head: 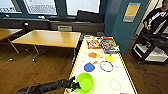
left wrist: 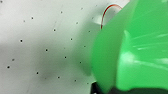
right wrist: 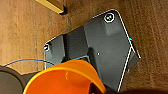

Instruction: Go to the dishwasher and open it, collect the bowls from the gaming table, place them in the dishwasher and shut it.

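**Lime-green bowl at my left hand, orange bowl in my right**

Lime-green plastic fills my left side: the large green bowl (head: 85, 82) sits at the near left edge of the gaming table (head: 122, 75), its white surface printed with coloured circles. My left hand (head: 74, 85) meets the bowl's rim from the left and looks clamped on it, so the bowl lies just right of that hand. Over the wooden floor (right wrist: 22, 32) my right hand (right wrist: 96, 88) carries the small orange bowl (right wrist: 62, 78) by its rim.
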